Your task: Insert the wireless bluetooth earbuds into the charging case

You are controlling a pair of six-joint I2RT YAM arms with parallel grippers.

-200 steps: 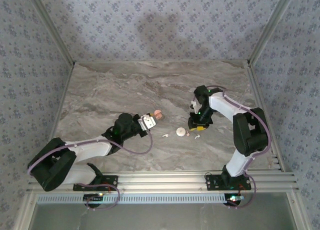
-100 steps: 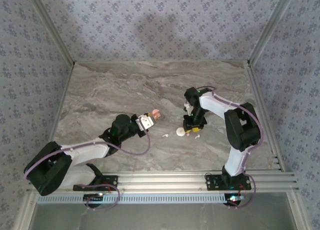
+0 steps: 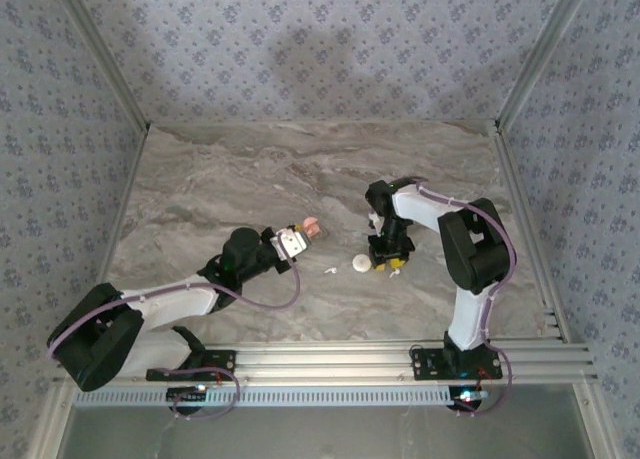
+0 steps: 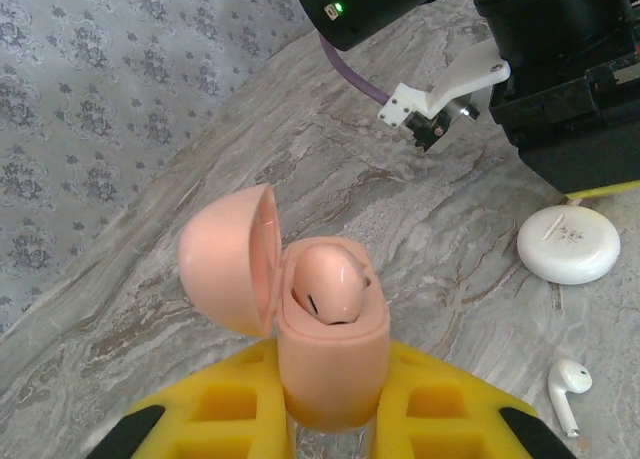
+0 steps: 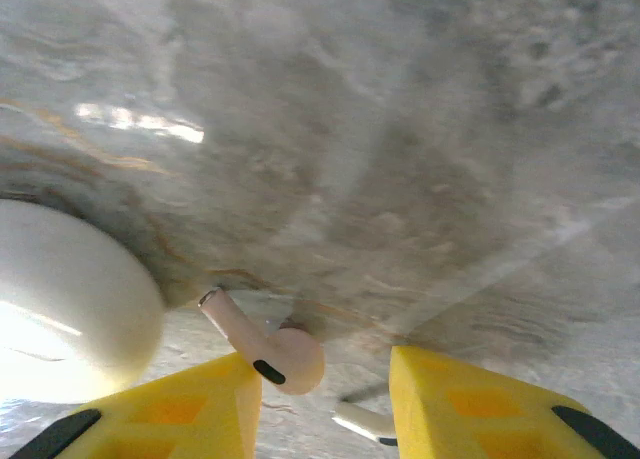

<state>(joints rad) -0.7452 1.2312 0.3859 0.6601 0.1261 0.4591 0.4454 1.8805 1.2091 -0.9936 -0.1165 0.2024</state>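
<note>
A pinkish earbud [image 5: 285, 357] lies on the marble table [image 3: 200, 179] between the right fingers [image 5: 470, 399], which stand apart on either side without pinching it. A round white disc [image 3: 359, 266] sits just beside them, and a white earbud [image 4: 568, 384] lies near the disc. Over on the left, the left fingers [image 4: 220, 409] clamp the pink charging case [image 4: 330, 364], its lid [image 4: 232, 259] swung open and one bud [image 4: 328, 282] seated inside.

Overhead plus two wrist views
Overhead faces down on the surface [image 3: 250, 179]; wrist cameras look low and close, sharing the white disc [image 3: 359, 265].
</note>
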